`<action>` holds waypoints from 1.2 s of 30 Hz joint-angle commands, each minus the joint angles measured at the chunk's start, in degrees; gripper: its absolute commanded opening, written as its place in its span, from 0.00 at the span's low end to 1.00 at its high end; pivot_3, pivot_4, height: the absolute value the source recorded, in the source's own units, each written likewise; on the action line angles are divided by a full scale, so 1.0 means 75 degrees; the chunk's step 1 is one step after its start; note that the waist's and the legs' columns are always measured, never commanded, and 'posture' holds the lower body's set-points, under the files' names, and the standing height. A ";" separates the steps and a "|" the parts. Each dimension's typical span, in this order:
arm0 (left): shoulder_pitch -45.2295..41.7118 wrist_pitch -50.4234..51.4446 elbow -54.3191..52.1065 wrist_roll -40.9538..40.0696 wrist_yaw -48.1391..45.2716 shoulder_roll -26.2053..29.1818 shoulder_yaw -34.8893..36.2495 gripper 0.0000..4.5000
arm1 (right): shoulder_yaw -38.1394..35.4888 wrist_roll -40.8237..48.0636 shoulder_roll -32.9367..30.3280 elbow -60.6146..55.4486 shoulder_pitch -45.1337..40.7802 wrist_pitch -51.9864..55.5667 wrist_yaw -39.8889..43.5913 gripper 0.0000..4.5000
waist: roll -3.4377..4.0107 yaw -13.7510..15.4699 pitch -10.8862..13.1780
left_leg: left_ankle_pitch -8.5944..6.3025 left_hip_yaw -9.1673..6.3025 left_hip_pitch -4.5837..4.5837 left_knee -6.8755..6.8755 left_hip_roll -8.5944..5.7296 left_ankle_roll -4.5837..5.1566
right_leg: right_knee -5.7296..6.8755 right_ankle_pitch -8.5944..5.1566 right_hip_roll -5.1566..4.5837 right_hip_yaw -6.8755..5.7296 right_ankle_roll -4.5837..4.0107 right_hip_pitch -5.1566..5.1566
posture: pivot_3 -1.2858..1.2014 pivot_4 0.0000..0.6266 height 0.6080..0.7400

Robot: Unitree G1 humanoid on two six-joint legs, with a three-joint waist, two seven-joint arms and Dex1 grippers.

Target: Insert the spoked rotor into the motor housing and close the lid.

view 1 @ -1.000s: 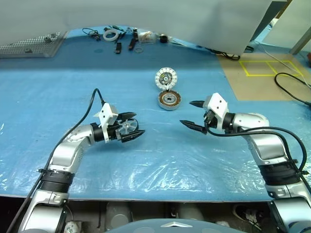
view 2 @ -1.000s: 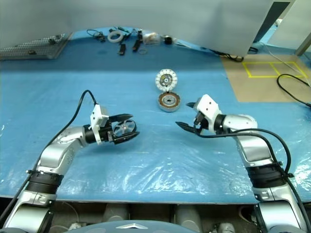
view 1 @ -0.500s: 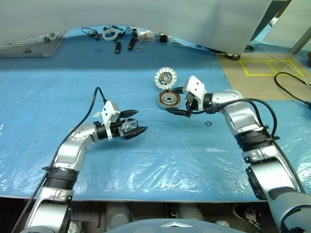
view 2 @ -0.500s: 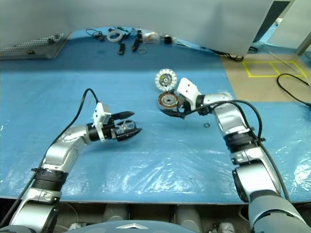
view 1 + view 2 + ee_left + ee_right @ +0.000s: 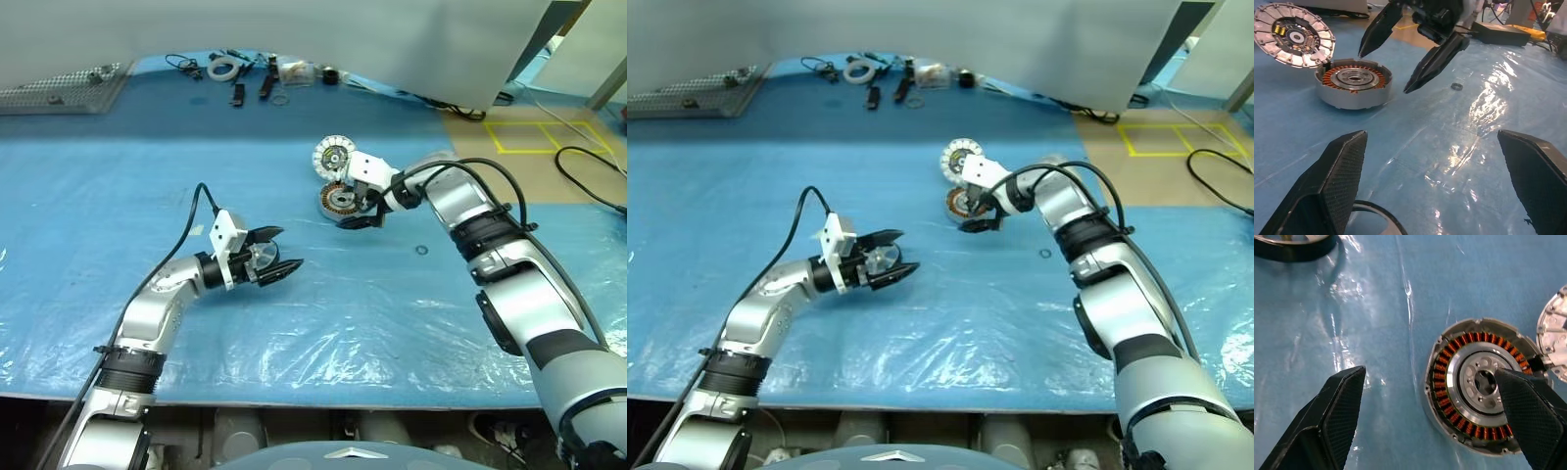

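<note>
The right hand (image 5: 357, 210) has swung in over the housing (image 5: 342, 203), wide open and empty; the left hand (image 5: 273, 257), jaws wide, is empty too.

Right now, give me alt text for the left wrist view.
An open right pincer hovers beside the copper-wound motor housing on a blue sheet, with the lid tilted against the housing's rim. The left pincer's own black fingers frame the foreground.
</note>
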 commanded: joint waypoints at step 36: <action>0.0465 0.0343 -0.0979 -0.0170 0.0485 -0.0263 -0.0162 1.00 | 0.0520 -0.1565 0.0850 0.1139 -0.0630 0.0370 -0.0180 0.43 | 0.0004 0.0030 0.0003 | 0.0002 -0.0001 -0.0086 0.0027 0.0017 0.0002 | 0.0026 0.0014 0.0000 -0.0005 0.0000 -0.0083 | 0.52 0.24 1.00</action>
